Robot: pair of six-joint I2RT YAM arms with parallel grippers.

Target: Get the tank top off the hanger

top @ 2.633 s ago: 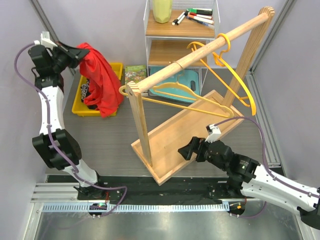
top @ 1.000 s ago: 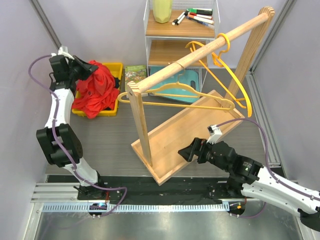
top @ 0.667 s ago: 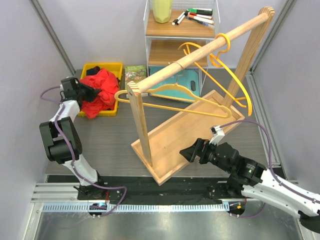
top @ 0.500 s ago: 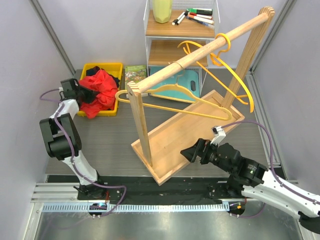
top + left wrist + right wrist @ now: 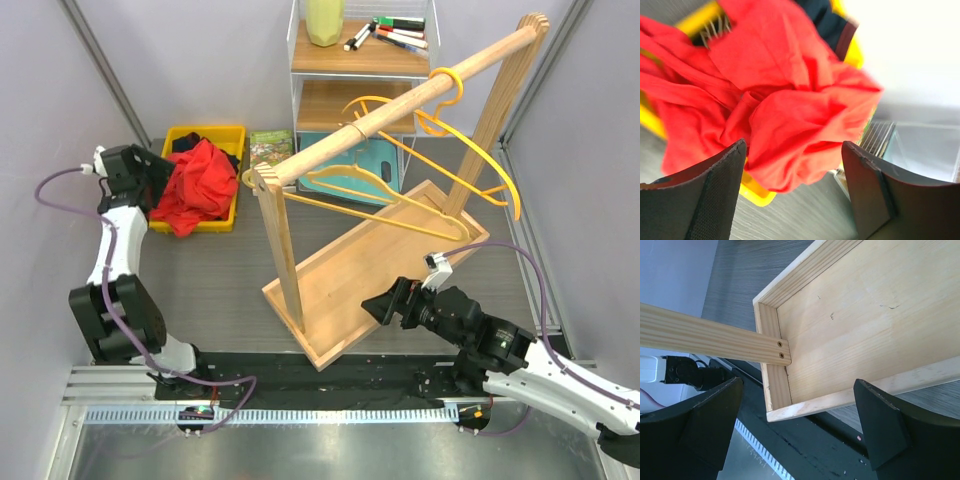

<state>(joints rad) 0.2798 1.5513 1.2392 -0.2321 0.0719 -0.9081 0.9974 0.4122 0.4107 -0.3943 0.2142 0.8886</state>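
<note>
The red tank top (image 5: pixel 197 185) lies crumpled in the yellow bin (image 5: pixel 226 131) at the back left, off any hanger. My left gripper (image 5: pixel 158 180) hovers at the bin's left side, open, apart from the cloth. In the left wrist view the tank top (image 5: pixel 790 95) fills the space beyond the left gripper (image 5: pixel 794 147), whose jaws stand wide with nothing between them. Bare yellow hangers (image 5: pixel 385 205) hang on the wooden rail (image 5: pixel 400 105). My right gripper (image 5: pixel 385 305) is open and empty over the near corner of the rack's base tray (image 5: pixel 850 315).
The wooden rack (image 5: pixel 285 260) stands diagonally across the middle. A wire shelf unit (image 5: pixel 345 60) at the back holds markers (image 5: pixel 400 35), a pale cup and a teal board (image 5: pixel 345 165). A small printed packet (image 5: pixel 271 146) lies beside the bin. Dark clothes lie under the tank top.
My left gripper has opened and let the tank top drop into the bin, then drawn back to the left. The hangers swing on the rail. The right arm barely moved.
</note>
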